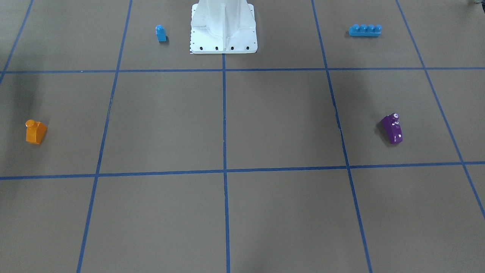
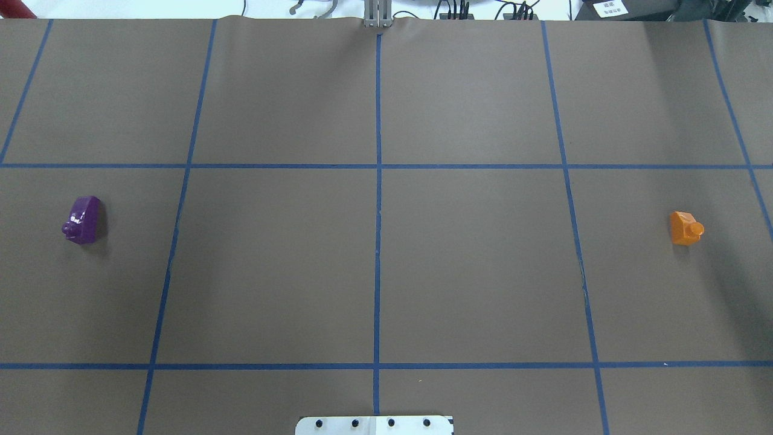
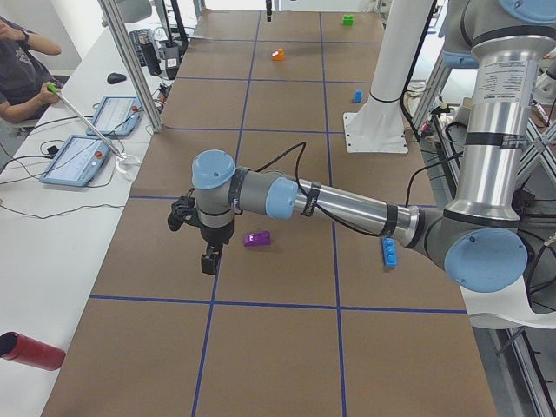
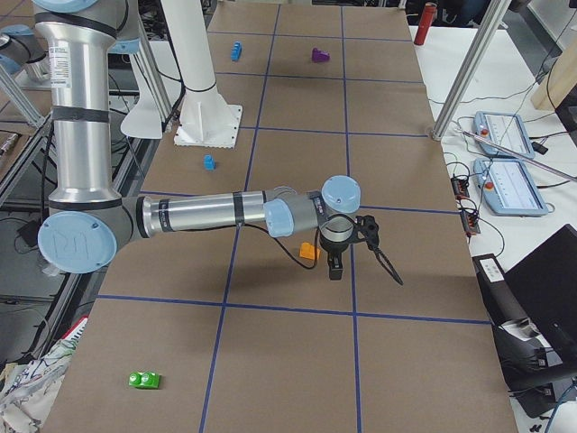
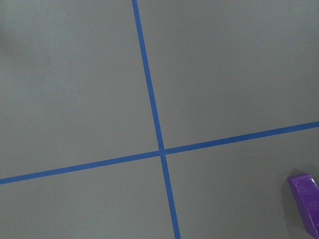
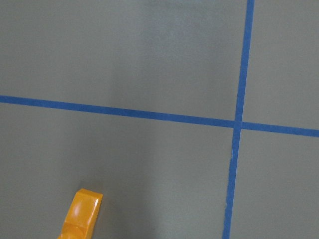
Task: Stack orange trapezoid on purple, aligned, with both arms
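Note:
The orange trapezoid (image 1: pixel 36 131) stands on the brown table at the robot's right side; it also shows in the overhead view (image 2: pixel 685 228) and at the bottom edge of the right wrist view (image 6: pixel 79 214). The purple brick (image 1: pixel 392 129) sits at the robot's left side (image 2: pixel 83 219), its edge in the left wrist view (image 5: pixel 305 201). My left gripper (image 3: pixel 208 259) hangs above the table just beside the purple brick (image 3: pixel 256 239). My right gripper (image 4: pixel 335 267) hangs just beside the orange trapezoid (image 4: pixel 309 252). I cannot tell whether either gripper is open or shut.
A small blue single-stud brick (image 1: pixel 161 33) and a long blue four-stud brick (image 1: pixel 364 30) lie either side of the white robot base (image 1: pixel 223 38). A green brick (image 4: pixel 144 380) lies at the table's right end, a red cylinder (image 3: pixel 30 350) at its left end.

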Available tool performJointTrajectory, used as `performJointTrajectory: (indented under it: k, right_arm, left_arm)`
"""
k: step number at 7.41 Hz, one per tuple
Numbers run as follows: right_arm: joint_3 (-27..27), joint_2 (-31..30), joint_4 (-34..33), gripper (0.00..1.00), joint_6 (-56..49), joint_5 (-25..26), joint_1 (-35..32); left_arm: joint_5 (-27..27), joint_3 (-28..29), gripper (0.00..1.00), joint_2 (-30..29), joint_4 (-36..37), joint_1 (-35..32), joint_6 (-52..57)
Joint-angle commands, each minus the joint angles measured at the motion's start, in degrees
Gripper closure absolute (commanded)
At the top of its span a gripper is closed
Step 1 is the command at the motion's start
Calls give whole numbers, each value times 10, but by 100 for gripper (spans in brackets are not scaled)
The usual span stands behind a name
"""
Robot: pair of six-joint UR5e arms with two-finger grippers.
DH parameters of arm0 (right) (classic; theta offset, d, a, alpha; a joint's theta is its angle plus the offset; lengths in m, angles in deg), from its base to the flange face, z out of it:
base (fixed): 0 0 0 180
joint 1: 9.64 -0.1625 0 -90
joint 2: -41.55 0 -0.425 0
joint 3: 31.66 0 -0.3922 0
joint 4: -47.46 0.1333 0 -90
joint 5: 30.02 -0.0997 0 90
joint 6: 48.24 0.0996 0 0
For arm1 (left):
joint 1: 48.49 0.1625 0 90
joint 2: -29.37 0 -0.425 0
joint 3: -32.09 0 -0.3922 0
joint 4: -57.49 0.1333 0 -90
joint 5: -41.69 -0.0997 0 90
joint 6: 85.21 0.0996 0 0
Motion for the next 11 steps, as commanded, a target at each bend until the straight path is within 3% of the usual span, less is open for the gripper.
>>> performJointTrajectory:
  k: [1, 3, 11]
  right_arm:
    - [-2, 7, -5, 0, 2, -1, -9]
    - [-1, 1, -6, 0, 2, -1, -24]
    - [-6, -5, 0, 0, 1, -8, -25]
  left_arm:
    - [1, 4, 0, 1, -2, 19, -1]
    - [30, 2, 0, 1, -4, 25, -73]
    - [31, 3, 0, 22, -31, 32, -73]
